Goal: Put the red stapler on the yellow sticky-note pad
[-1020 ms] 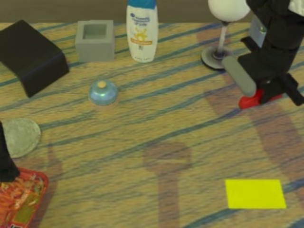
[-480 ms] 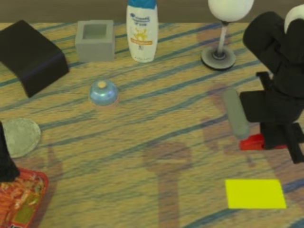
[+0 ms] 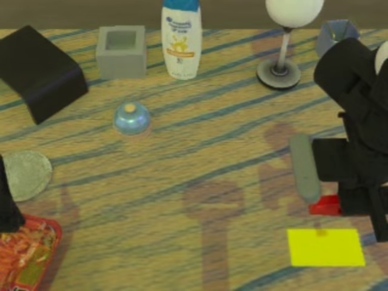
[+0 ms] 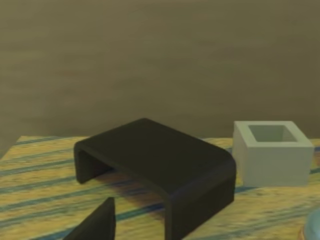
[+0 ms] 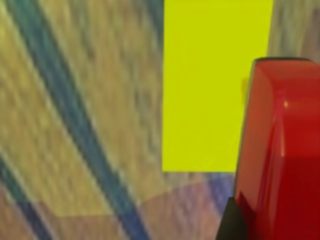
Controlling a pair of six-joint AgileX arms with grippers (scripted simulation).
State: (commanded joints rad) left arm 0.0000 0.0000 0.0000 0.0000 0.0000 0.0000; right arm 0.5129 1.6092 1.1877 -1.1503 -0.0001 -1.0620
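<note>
1. Stapler (image 3: pixel 325 205): one, red, held aloft at the lower right of the top view, just above the upper edge of the pad (image 3: pixel 326 247); most of its body is hidden under the right gripper (image 3: pixel 354 203).
2. Change: a second ago the stapler hung at mid-right, near the lamp (image 3: pixel 285 36); it has since travelled down the frame and now sits just short of the pad, so the carry looks nearly done and the lowering remains.
3. Right jaws: closed on the stapler; the right wrist view shows its red body (image 5: pixel 280 150) close to the lens with the yellow pad (image 5: pixel 210 85) beneath and ahead.
4. Left arm (image 3: pixel 7 203): parked at the lower left edge of the frame; its jaws cannot be judged.
5. Pad: one, yellow, flat on the bench (image 3: pixel 182 182), bare.
6. Count of other items, one each: black riser (image 3: pixel 37 70), grey box (image 3: pixel 121 51), shampoo bottle (image 3: pixel 181 37), bell (image 3: pixel 131 117), grey disc (image 3: pixel 25 174), food tray (image 3: pixel 27 254), blue cup (image 3: pixel 336 31).
</note>
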